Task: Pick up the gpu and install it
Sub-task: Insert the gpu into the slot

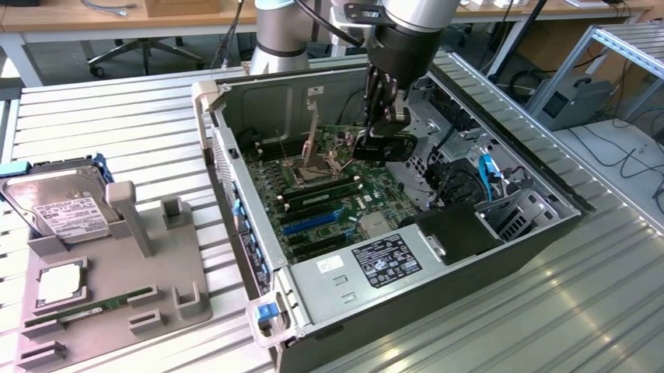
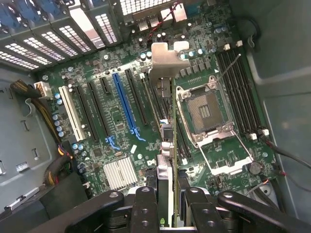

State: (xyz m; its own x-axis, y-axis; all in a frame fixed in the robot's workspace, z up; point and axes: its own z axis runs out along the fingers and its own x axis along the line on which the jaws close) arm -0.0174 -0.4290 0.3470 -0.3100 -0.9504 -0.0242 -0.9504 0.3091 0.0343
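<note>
My gripper (image 1: 386, 128) reaches down into the open computer case (image 1: 239, 194), shut on the gpu (image 1: 382, 146), which shows as a black block over the motherboard (image 1: 347, 203). In the wrist view the gpu (image 2: 173, 145) stands edge-on between my fingers (image 2: 146, 204). Its silver end bracket (image 2: 163, 60) points toward the case's rear slot covers. The card hangs above the board, between the black expansion slots and the open CPU socket (image 2: 206, 111). The blue slot (image 2: 125, 104) lies a little to one side of the card's edge. Whether the card touches the board I cannot tell.
The case walls close in around the arm, with a power supply (image 1: 386, 260) at the near end and cables and blue connectors (image 1: 486, 172) at the exterior view's right. A grey parts holder (image 1: 155, 272) at the exterior view's left carries a hard drive (image 1: 61, 206), a RAM stick (image 1: 89, 311) and a CPU (image 1: 61, 281).
</note>
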